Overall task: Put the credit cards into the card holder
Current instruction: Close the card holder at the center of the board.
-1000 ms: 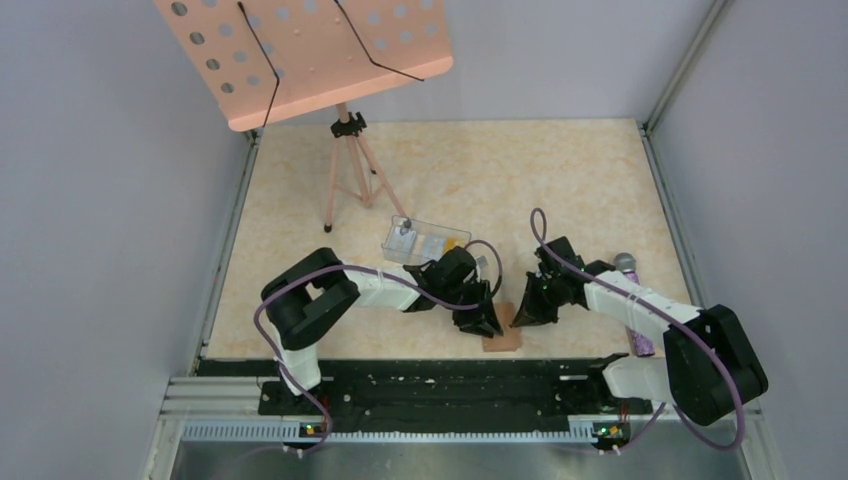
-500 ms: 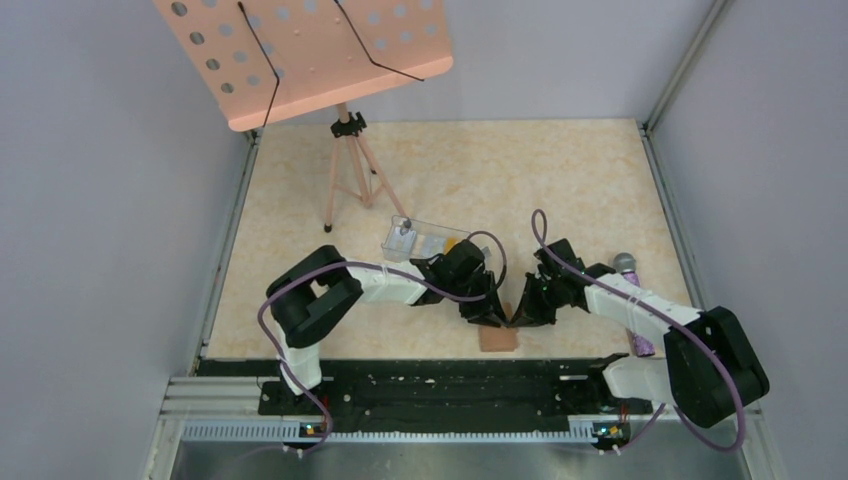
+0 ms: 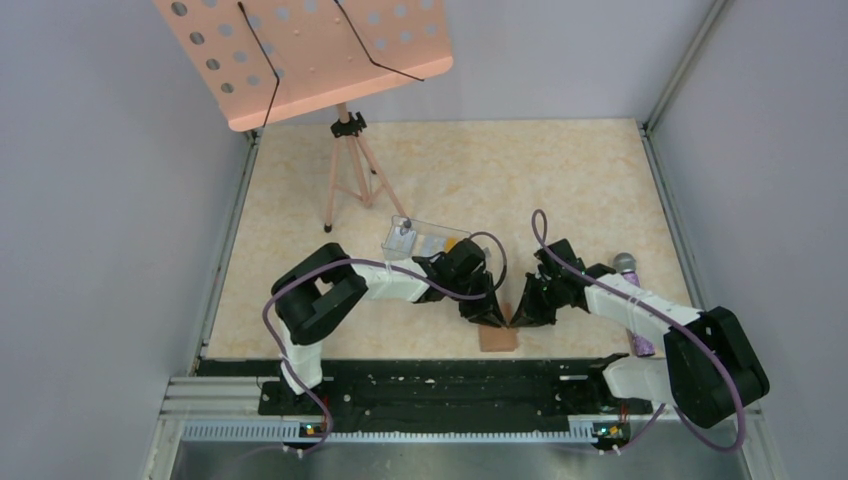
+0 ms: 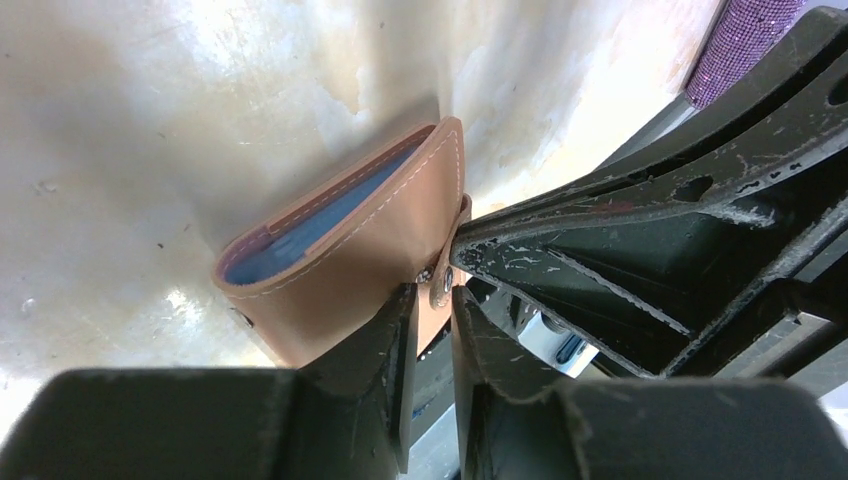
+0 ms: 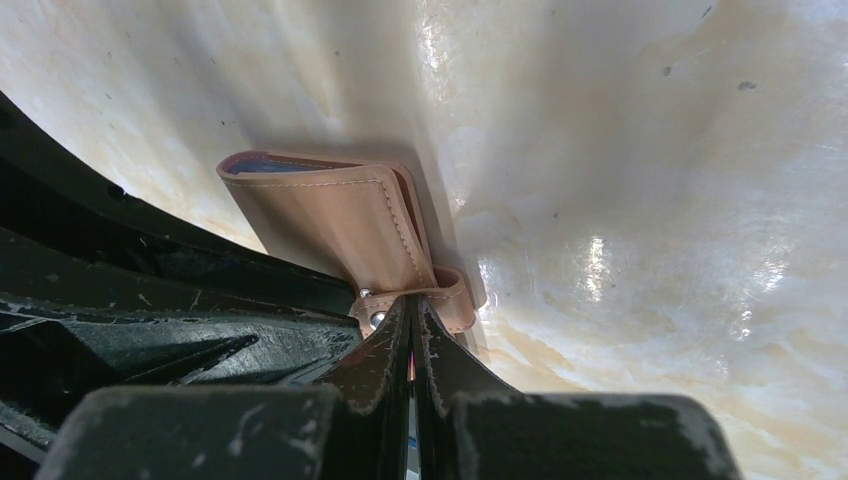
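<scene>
The brown card holder lies near the table's front edge, its bluish inner face showing in the left wrist view. My left gripper is nearly shut with the holder's snap tab between its fingertips. My right gripper meets it from the right and is shut on the edge of the holder's flap, just by the tab loop. The two grippers' tips almost touch. The credit cards, one yellow-orange and pale ones, lie in a clear plastic box behind the left arm.
A purple glitter microphone lies to the right, beside the right arm. A pink music stand on a tripod stands at the back left. The black base rail runs just in front of the holder.
My left gripper has moved a little back to meet the right gripper over the card holder. The right gripper has shifted slightly left. Little change in the last half second.
</scene>
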You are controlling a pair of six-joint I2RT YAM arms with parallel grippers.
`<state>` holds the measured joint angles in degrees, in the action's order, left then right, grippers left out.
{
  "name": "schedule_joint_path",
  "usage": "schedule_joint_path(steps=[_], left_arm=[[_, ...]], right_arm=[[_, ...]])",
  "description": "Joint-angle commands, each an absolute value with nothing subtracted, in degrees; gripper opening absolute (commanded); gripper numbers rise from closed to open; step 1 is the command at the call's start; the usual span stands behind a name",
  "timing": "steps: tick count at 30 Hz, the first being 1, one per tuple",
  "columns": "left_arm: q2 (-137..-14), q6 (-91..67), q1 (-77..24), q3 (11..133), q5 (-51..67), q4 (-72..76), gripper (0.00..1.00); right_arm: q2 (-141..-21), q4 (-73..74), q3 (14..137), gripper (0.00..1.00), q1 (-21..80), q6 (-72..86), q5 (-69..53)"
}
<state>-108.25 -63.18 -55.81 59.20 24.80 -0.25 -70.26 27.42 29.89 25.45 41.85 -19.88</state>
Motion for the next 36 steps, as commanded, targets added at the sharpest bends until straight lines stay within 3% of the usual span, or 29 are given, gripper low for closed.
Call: schedule_joint_path(steps=[1,5,9,19,36], left_arm=[[-109.9,-63.4,-56.2,59.9,26.4,3.2,0.22],[-110.2,-63.4,-56.2,60.2,27.1,4.7,0.19],[-109.9,-62.7,-56.2,60.9,27.0,3.9,0.00],[-108.5,-55.5,-56.2,67.6,22.3,-10.4,0.00],[-110.6,-53.6,-56.2,69.2,20.6,-13.6,0.00]], right_arm=[[-69.4,25.6,28.9,0.00,26.2,42.7,-20.6],[-69.3,25.3,29.0,0.00,26.2,42.7,-20.8],[-68.9,25.4,29.1,0.00,26.3,42.7,-21.0],[-63.9,27.7,30.4,0.00,26.2,41.6,-19.9],[-64.6,24.2,28.9,0.00,26.2,40.8,-21.9]])
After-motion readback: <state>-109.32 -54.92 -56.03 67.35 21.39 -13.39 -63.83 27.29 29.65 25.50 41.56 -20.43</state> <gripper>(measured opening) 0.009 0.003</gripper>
